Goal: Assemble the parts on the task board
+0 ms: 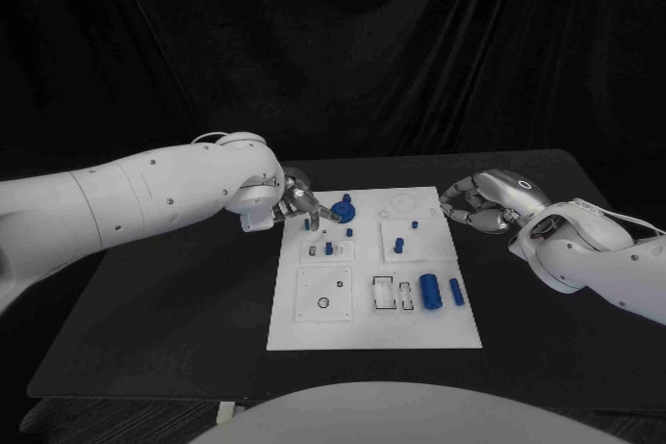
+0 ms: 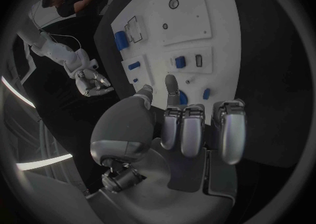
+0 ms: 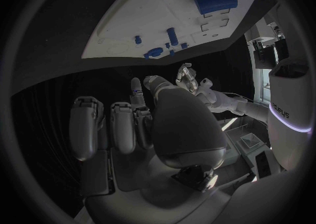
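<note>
On the flat white task board (image 1: 374,314), mid-counter, several small blue plastic parts (image 1: 398,244) are seen standing in sockets; two blue cylinders (image 1: 432,292) lie loose, so assembly is judged partial. The round blue part (image 1: 345,212) is near the left hand (image 1: 294,205). The right hand (image 1: 479,206) is curled, holding nothing.
</note>
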You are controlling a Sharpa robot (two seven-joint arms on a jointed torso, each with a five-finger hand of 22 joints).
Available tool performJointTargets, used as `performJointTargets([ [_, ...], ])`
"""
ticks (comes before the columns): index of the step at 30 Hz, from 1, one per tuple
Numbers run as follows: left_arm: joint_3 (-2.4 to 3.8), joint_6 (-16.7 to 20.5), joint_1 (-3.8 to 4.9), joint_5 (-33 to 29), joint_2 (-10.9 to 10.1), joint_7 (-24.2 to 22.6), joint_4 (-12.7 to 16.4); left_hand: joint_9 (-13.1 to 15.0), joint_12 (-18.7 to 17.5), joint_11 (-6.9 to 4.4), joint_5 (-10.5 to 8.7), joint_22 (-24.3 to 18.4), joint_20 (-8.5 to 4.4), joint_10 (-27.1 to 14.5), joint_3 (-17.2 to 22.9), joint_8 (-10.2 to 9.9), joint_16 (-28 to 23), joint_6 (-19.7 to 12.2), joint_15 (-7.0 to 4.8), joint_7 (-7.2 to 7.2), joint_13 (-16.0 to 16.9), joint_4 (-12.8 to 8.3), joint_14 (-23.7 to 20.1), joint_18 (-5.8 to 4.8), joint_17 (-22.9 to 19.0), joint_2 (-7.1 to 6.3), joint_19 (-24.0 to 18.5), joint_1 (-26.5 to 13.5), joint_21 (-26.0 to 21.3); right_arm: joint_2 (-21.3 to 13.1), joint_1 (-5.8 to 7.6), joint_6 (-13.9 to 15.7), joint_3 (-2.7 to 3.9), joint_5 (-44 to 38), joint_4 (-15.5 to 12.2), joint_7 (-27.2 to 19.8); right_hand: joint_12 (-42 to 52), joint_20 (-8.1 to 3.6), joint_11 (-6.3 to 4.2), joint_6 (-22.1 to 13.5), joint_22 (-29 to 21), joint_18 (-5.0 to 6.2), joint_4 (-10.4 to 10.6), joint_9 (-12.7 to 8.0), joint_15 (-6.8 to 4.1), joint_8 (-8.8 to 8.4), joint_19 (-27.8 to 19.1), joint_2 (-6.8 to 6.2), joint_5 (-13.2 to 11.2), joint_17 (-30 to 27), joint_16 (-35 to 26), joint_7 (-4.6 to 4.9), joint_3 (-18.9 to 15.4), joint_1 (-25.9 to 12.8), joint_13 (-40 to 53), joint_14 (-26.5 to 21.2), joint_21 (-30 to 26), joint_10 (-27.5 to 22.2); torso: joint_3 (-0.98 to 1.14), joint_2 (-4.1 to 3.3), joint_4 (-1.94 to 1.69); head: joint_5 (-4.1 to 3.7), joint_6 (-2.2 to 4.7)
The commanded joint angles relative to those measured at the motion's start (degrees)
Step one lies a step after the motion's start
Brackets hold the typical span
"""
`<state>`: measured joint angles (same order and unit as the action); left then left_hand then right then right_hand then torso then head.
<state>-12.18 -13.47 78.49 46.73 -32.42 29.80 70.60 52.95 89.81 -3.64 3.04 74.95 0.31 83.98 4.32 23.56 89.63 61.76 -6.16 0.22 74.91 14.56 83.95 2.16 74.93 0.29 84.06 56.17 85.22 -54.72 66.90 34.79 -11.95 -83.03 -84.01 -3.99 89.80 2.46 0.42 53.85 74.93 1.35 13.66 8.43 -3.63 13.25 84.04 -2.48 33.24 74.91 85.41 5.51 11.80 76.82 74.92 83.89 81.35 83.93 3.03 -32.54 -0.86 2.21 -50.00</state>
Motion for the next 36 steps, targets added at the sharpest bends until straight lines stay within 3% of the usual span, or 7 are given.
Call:
performJointTargets([
  [1, 0.08, -0.8, 1.66, -0.3, -0.4, -2.0, 0.0, 2.0, 0.2, -0.06, -0.29, 13.4, -0.24, 6.0, -0.8, 0.9, 0.4, -2.0, -0.26, 0.03, 15.1, -0.1, 6.0, -0.89, 15.1, 0.37, 3.4, 1.8, -0.2, -0.2, -0.13, 1.1, 0.04, -0.1, -0.5, -0.5, 0.2, 0.49, 0.23, 0.2, 12.2, 0.8, -0.1, 0.1, 0.39, -0.29, 2.4, 0.03, 0.4, 5.7, 0.0, 0.17, 0.3, 0.5, 15.1, 4.3, 0.2, 6.1, 0.0, 0.05, 0.0, -0.09, 0.0],
  [5, 0.08, -0.7, 2.88, -0.3, -0.3, -2.6, -2.0, 2.5, 0.2, 0.36, -0.23, 13.3, -0.01, 6.0, -1.2, 0.3, 0.4, -3.9, 0.09, 0.51, 15.1, -0.5, 6.0, -0.82, 15.1, 0.73, 3.1, 3.5, -0.6, -0.3, -0.13, 1.2, 0.04, -0.1, -0.9, -0.7, 0.2, 0.49, 0.23, 0.2, 12.2, 0.8, -0.1, 0.1, 0.38, -0.29, 2.4, 0.03, 0.4, 5.7, 0.0, 0.17, 0.3, 0.5, 15.1, 4.3, 0.2, 6.1, 0.0, 0.01, 0.02, 0.01, 0.0],
  [11, 0.06, -2.9, 3.13, -0.3, 1.1, -2.4, -6.3, 2.7, 0.2, 0.86, -0.17, 13.1, 0.38, 6.0, -1.7, -0.4, 0.4, -5.2, 0.55, 1.04, 15.1, -0.7, 6.0, -0.69, 15.1, 1.17, 2.8, 4.7, -1.1, -0.4, -0.13, 1.3, 0.04, -0.1, -1.1, -0.7, 0.2, 0.48, 0.22, 0.2, 12.2, 0.79, -0.1, 0.1, 0.37, -0.3, 2.4, 0.0, 0.4, 5.7, 0.0, 0.17, 0.3, 0.5, 15.1, 4.3, 0.2, 6.1, -0.02, -0.08, 0.08, 0.0, 0.0],
  [12, 0.06, -3.3, 2.92, -0.3, 1.4, -2.5, -7.2, 2.8, 0.2, 0.97, -0.16, 13.1, 0.47, 6.0, -1.7, -0.6, 0.4, -5.5, 0.65, 1.16, 15.1, -0.7, 6.0, -0.66, 15.1, 1.28, 2.7, 4.9, -1.2, -0.3, -0.13, 1.2, 0.04, -0.1, -1.1, -0.7, 0.2, 0.48, 0.22, 0.2, 12.2, 0.79, -0.1, 0.1, 0.37, -0.3, 2.4, 0.0, 0.4, 5.7, 0.0, 0.17, 0.3, 0.5, 15.1, 4.3, 0.2, 6.1, -0.01, -0.04, -0.06, -0.13, 0.0],
  [23, 0.04, -2.6, 0.1, 3.5, 3.2, -5.2, -12.4, 3.7, 0.2, 1.56, 0.24, 13.0, 1.08, 6.0, -2.2, -0.5, 0.4, -6.8, 1.26, 1.72, 15.1, -1.1, 6.0, -0.58, 15.1, 1.91, 2.4, 6.1, -1.5, -0.1, -0.14, 1.2, 0.04, -0.1, -1.1, -0.9, 0.2, 0.48, 0.22, 0.2, 12.2, 0.81, -0.1, 0.1, 0.37, -0.29, 2.4, 0.0, 0.4, 5.8, 0.0, 0.16, 0.3, 0.4, 15.1, 4.3, 0.2, 6.1, -0.04, -0.16, 0.06, 0.27, 0.0],
  [31, 0.05, -2.8, -1.78, 4.5, 4.8, -5.7, -16.8, 4.6, 0.2, 1.77, -0.06, 12.9, 1.4, 6.0, -3.4, 0.0, 0.4, -7.2, 1.5, 1.89, 15.1, 0.0, 6.0, -0.52, 15.1, 2.03, 2.2, 5.0, -1.8, -0.2, -0.14, 1.1, 0.04, -0.1, -1.1, -0.6, 0.2, 0.48, 0.22, 0.2, 12.2, 0.81, -0.1, 0.1, 0.36, -0.29, 2.4, 0.0, 0.4, 5.7, 0.0, 0.15, 0.3, 0.4, 15.1, 4.3, 0.2, 6.1, -0.09, -0.28, -0.16, -0.23, 0.0],
  [36, 0.05, -2.7, -2.83, 4.6, 5.9, -6.1, -19.3, 4.9, 0.2, 1.8, -0.14, 12.9, 1.48, 6.0, -4.0, 0.1, 0.4, -7.3, 1.55, 1.92, 15.1, 0.5, 6.0, -0.5, 15.1, 2.02, 2.2, 4.5, -1.8, -0.2, -0.14, 1.0, 0.04, -0.1, -1.0, -0.4, 0.2, 0.48, 0.22, 0.2, 12.2, 0.81, -0.1, 0.1, 0.36, -0.29, 2.4, 0.0, 0.4, 5.7, 0.0, 0.15, 0.3, 0.4, 15.1, 4.3, 0.2, 6.1, -0.05, -0.13, -0.07, -0.06, 0.0],
])
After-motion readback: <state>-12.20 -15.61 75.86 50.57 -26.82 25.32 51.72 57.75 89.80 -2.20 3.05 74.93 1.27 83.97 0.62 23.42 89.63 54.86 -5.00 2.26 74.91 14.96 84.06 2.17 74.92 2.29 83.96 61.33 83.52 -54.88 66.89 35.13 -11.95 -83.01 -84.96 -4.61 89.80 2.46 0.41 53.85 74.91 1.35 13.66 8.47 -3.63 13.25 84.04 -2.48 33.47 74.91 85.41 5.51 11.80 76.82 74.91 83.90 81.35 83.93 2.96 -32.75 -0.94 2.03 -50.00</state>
